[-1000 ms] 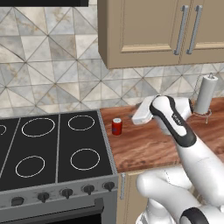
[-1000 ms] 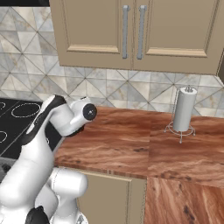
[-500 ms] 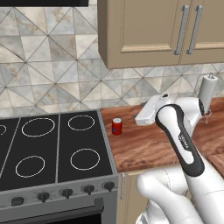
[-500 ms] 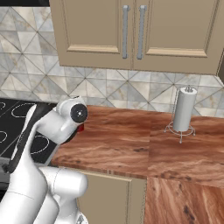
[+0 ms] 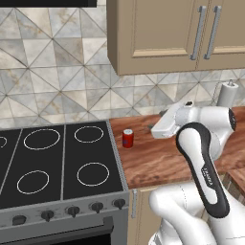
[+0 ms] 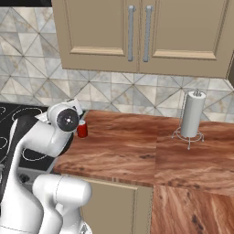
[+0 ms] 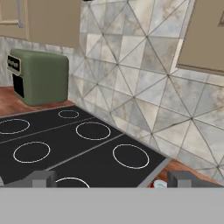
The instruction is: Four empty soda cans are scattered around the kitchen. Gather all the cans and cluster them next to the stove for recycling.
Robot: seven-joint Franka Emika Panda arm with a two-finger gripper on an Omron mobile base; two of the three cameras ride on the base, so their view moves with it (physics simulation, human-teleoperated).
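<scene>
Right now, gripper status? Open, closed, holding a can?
Gripper: open and empty, fingertips spread wide over the wooden counter; a soda can top shows just below.

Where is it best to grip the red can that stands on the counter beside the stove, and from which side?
Probably around the middle of the red can, fingers on opposite sides of its round wall. It stands upright, close to the stove edge, so coming from above or from the open wooden counter side looks easiest. The gripper is open.
</scene>
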